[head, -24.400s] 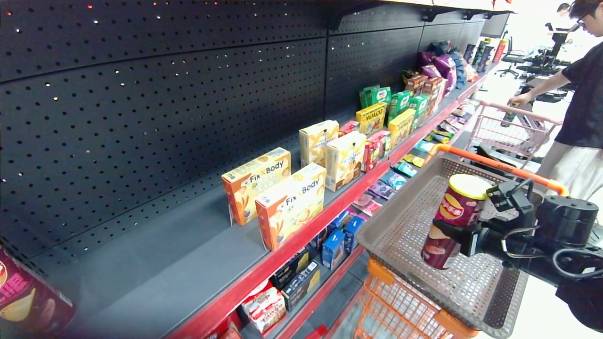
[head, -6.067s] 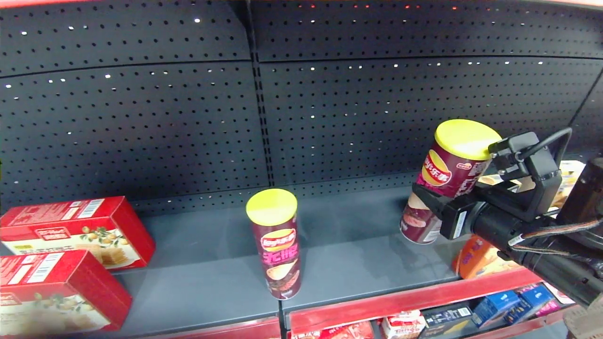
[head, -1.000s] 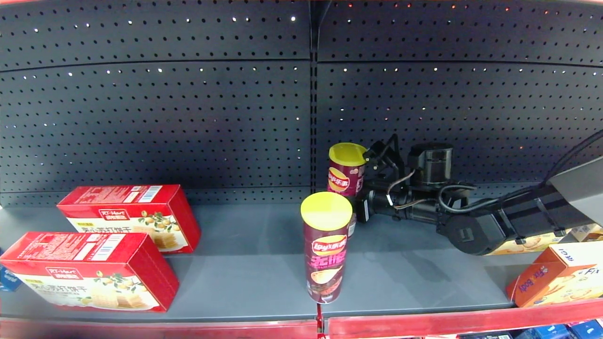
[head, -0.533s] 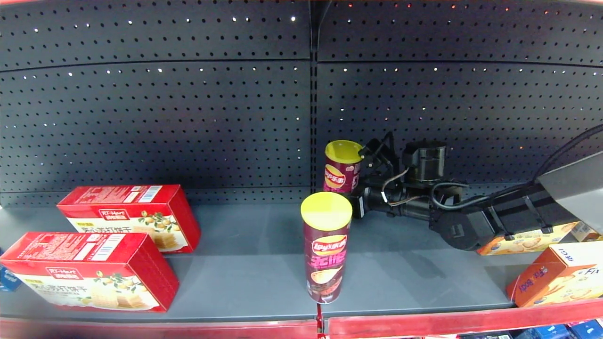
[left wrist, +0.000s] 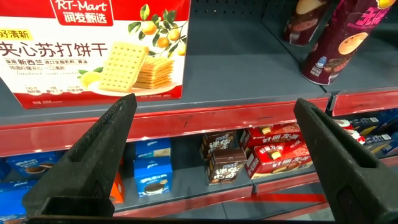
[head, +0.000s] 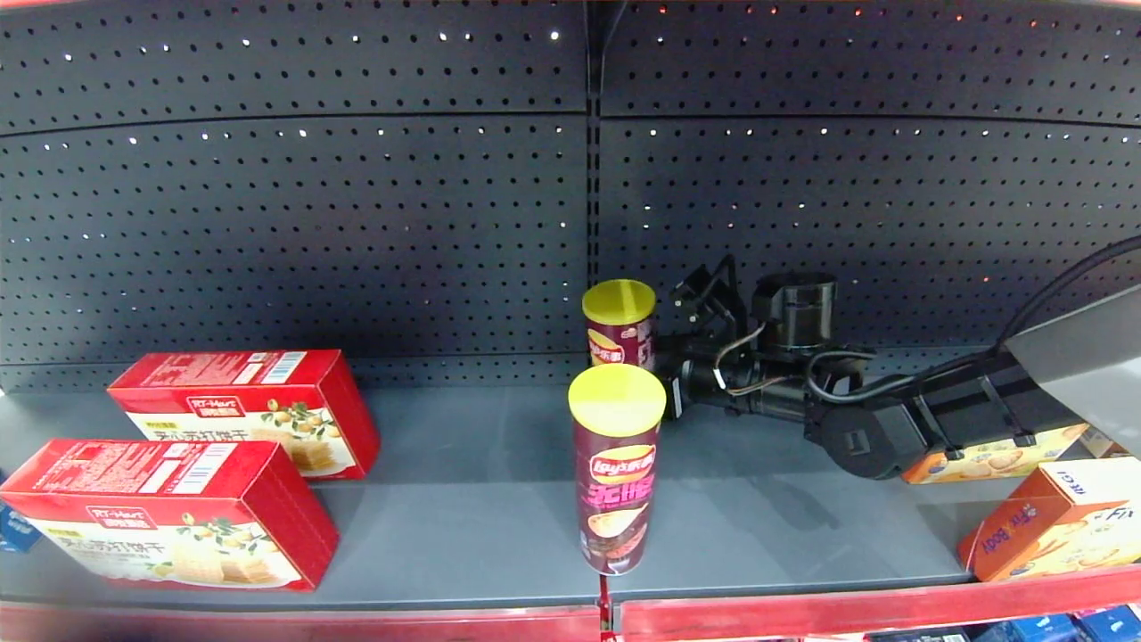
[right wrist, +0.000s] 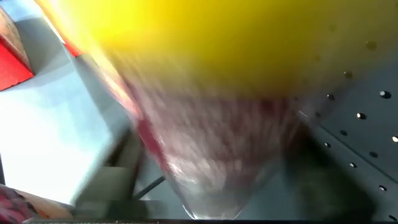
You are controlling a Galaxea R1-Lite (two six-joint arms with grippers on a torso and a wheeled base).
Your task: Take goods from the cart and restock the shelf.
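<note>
Dark pegboard back panel (head: pixel 357 223) fills the upper two thirds of the head view, above a grey shelf deck (head: pixel 463 499) with a red front rail (head: pixel 847 606) along the bottom edge.

Just right of centre, the right gripper (head: pixel 661 361) is opening at the side of the rear chips can (head: pixel 619 328). This maroon tube with a yellow lid stands upright close to the back panel. Its base is hidden by the front chips can (head: pixel 617 468), so whether it rests on the deck cannot be told. In the right wrist view the rear can (right wrist: pixel 217 137) is a close blur of yellow lid and maroon body.

The right arm (head: pixel 936 419) comes in from the right edge and lies low and nearly level over the deck, with its wrist at the centre.

The front can stands upright near the rail at lower centre, apart from the gripper.

Two red cracker boxes (head: pixel 241 410) (head: pixel 169 513) lie at lower left. An orange biscuit box (head: pixel 1052 526) sits at lower right.

The left gripper (left wrist: pixel 214 106) is spread wide with nothing between its fingers (left wrist: pixel 93 155). It hangs in front of the red rail (left wrist: pixel 205 118), facing a cracker box (left wrist: pixel 93 50), both cans (left wrist: pixel 339 37) (left wrist: pixel 301 18) and the snack boxes (left wrist: pixel 273 155) one shelf down.
</note>
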